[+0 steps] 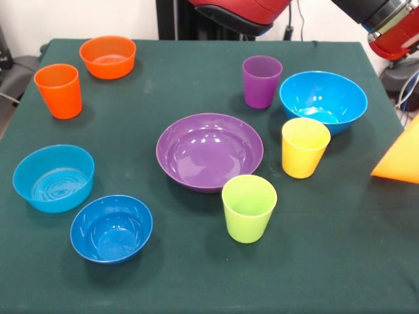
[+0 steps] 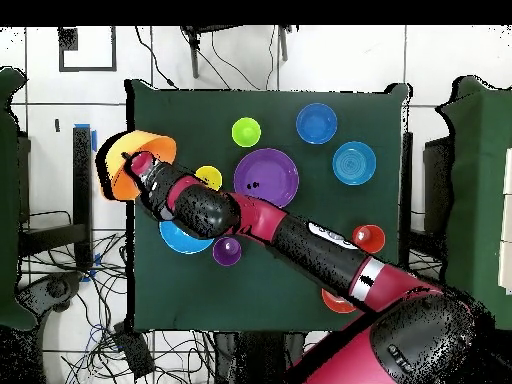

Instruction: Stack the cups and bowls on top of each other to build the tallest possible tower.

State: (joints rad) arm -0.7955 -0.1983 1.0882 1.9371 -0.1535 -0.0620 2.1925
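Note:
In the overhead view my gripper (image 2: 140,166) reaches over the table's left edge, shut on the orange-yellow bowl (image 2: 128,152), which hangs tilted in the air. The front view shows only part of that bowl (image 1: 399,160) at the right edge. On the green cloth stand the purple bowl (image 1: 209,150), blue bowl (image 1: 323,100), small orange bowl (image 1: 108,56), dark blue bowl (image 1: 111,227) and light blue bowl (image 1: 54,177). All upright and apart are the orange cup (image 1: 59,90), purple cup (image 1: 262,80), yellow cup (image 1: 304,146) and lime cup (image 1: 249,207). Nothing is stacked.
My arm (image 2: 300,240) crosses the table diagonally above the blue bowl (image 2: 180,238) and purple cup (image 2: 226,250). Cables lie on the floor around the table (image 2: 380,110). Arm segments (image 1: 393,26) hang over the table's far edge.

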